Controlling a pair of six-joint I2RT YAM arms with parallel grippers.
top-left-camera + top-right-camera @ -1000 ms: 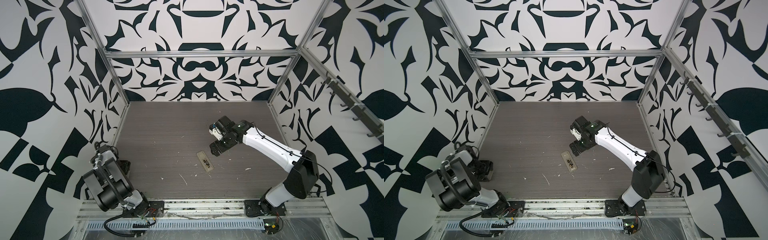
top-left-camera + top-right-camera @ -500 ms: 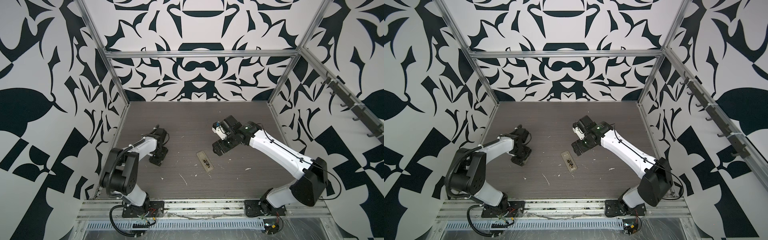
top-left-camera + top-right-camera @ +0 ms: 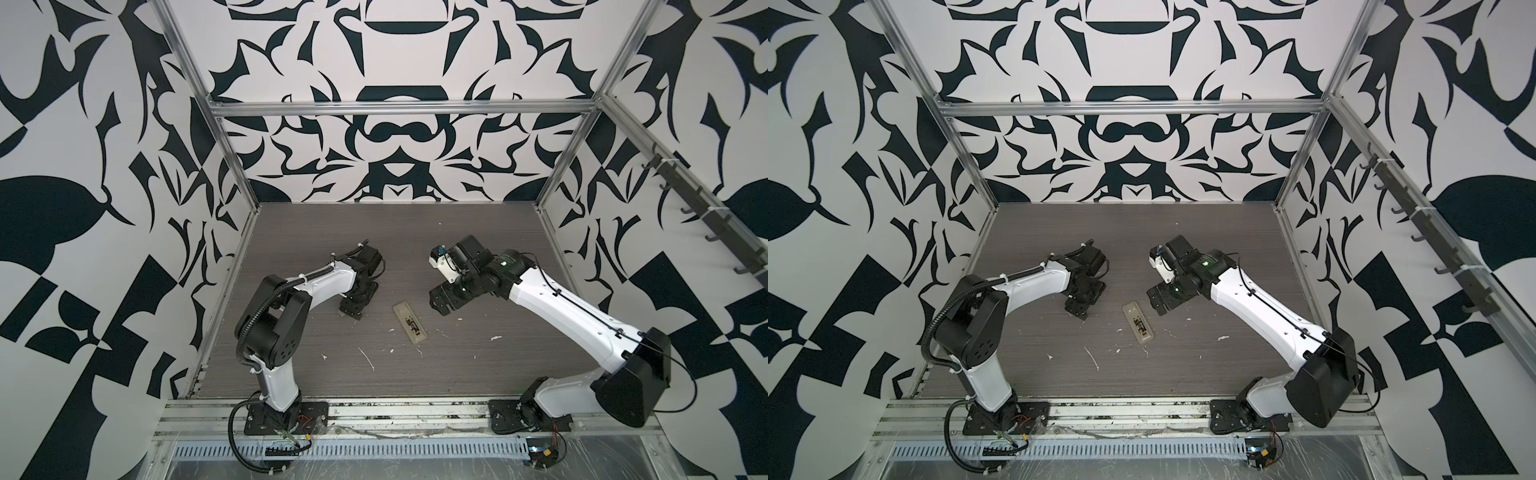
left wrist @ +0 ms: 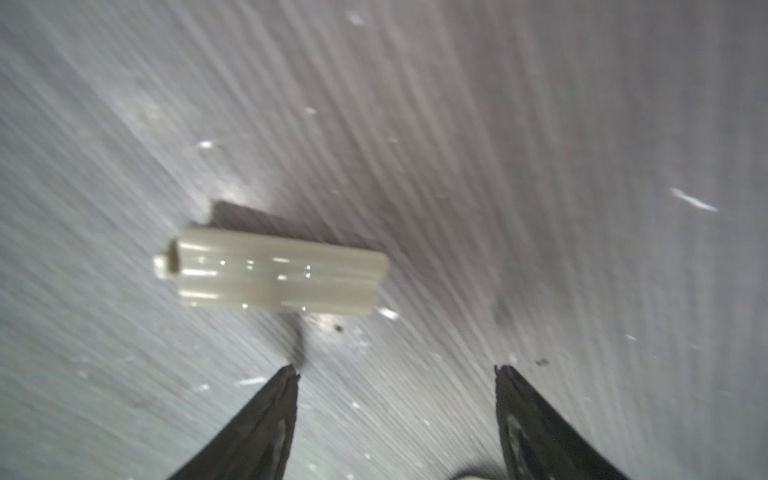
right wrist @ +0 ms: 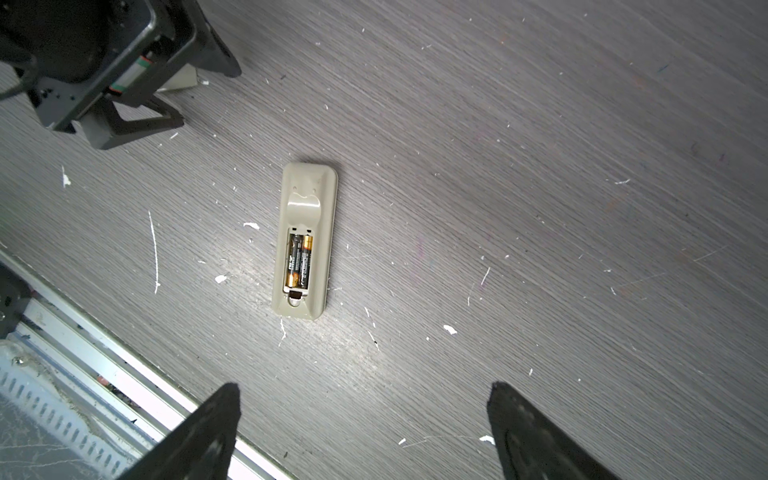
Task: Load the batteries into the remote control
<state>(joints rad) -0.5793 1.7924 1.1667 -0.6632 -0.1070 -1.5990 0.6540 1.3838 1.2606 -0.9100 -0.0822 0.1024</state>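
The left claw (image 4: 397, 370) is standing open low over the desk (image 3: 478, 374), its two dark fingertips apart with only bare woodgrain between them. Just ahead of those tips a small pale ribbed cover (image 4: 270, 272) is lying flat on the desk. It is free of the claw and is sitting nearer one fingertip than the other, though this wrist view is blurred. The right claw (image 5: 363, 388) is also gaping wide, gripping nothing and hanging above the desk. The remote control (image 5: 305, 241) is lying face down ahead of the right claw, well clear of both its fingertips. In both top views it is sitting between the two claws. Its back recess is showing uncovered, and the batteries (image 5: 299, 259) are resting side by side inside it, their gold ends pointing opposite ways. White flecks (image 5: 449, 329) are dotting the desk around the remote.
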